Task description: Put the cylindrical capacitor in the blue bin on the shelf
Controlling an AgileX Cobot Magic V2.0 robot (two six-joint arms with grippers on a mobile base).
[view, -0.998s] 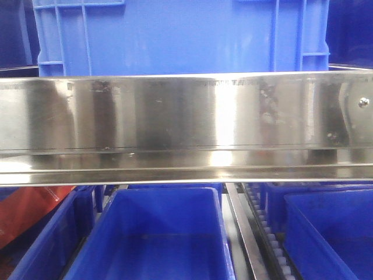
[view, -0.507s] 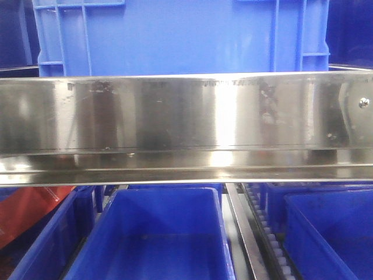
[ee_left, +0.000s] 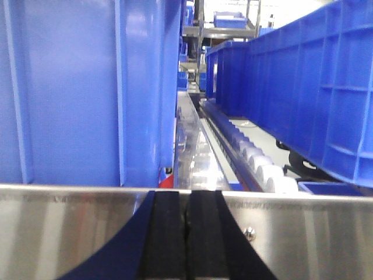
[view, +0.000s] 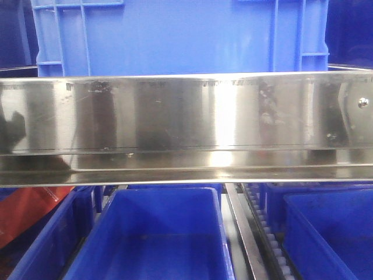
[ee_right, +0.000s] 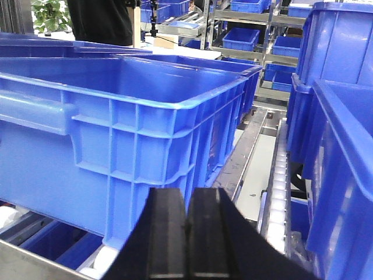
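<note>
The cylindrical capacitor is not in view in any frame. The shelf's shiny steel front rail [view: 186,116] crosses the front view, with a large blue bin [view: 175,35] above it and an open blue bin [view: 157,233] below. My left gripper [ee_left: 186,233] is shut, pads together with nothing showing between them, right in front of the steel rail [ee_left: 70,233]. My right gripper [ee_right: 187,233] is shut too, nothing showing between its pads, and it points at the corner of a large open blue bin [ee_right: 116,116].
White roller tracks [ee_left: 256,163] [ee_right: 280,175] run between lanes. Tall blue bins [ee_left: 76,87] [ee_left: 303,87] flank the left gripper's lane. Another blue bin [ee_right: 344,146] stands at the right. A red item [view: 29,210] lies at the lower left. A person in black [ee_right: 99,20] stands far back.
A dark reflection has appeared at the left end of the steel rail. Bins and shelf have not moved.
</note>
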